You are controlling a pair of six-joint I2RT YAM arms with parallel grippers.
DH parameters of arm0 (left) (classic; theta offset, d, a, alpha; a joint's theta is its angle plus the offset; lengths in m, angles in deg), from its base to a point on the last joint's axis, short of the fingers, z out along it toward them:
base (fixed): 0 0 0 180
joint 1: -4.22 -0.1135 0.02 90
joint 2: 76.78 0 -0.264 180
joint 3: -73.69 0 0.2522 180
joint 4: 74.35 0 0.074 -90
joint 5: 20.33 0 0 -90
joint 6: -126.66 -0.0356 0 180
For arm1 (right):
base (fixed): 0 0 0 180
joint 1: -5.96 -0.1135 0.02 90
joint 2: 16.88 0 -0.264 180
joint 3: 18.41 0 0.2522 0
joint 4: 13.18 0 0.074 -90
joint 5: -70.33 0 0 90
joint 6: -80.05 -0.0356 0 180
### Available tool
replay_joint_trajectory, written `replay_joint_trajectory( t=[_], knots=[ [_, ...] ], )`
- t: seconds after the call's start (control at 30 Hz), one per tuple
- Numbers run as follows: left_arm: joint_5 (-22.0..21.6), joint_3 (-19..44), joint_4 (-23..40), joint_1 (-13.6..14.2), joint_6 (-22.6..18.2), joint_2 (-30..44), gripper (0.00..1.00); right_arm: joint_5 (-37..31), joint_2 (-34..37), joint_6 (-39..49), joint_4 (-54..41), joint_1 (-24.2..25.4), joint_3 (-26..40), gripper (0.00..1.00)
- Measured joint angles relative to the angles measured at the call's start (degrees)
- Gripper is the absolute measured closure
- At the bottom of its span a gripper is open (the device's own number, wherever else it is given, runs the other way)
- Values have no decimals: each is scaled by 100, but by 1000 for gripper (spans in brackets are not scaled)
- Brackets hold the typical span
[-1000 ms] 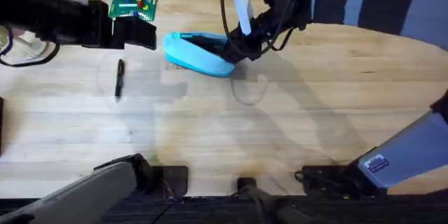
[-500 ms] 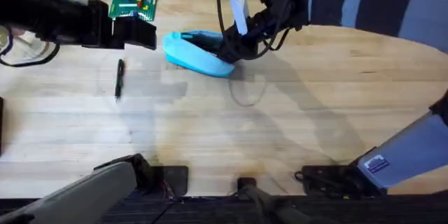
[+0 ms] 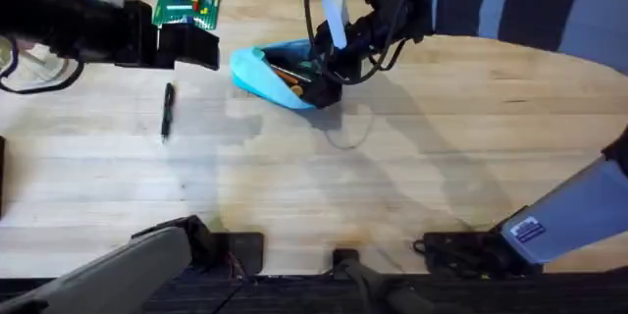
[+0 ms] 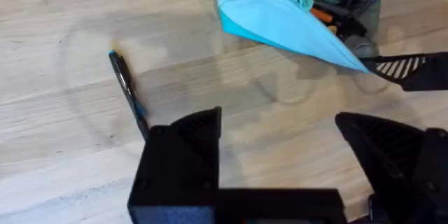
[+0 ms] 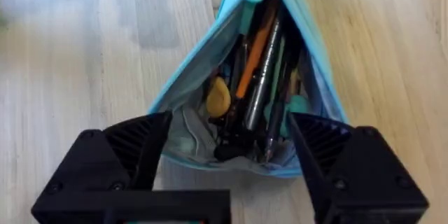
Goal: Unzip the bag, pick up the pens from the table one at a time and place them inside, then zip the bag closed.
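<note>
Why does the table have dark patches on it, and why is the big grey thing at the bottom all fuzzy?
Overhead view: the dark patches on the table are soft shadows cast by the arms; the grey arm sits close under the camera, so it blurs. Right wrist view: the bag and its pens look sharp, the far tabletop hazy.

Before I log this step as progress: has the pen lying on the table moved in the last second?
No. The pen lies at the same spot and angle on the table, below the green board, apart from the bag.

The bag (image 3: 280, 76) now gapes wide, its contents showing, with the right pincer (image 3: 329, 77) lowered at its mouth.
</note>
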Motion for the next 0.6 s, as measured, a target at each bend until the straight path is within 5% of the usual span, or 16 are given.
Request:
replay_joint_trajectory(
  t=[0.6],
  knots=[
    [0,-2,0,0,0,0,5,-2,-40,-1,-4,0,0,4]
  ],
)
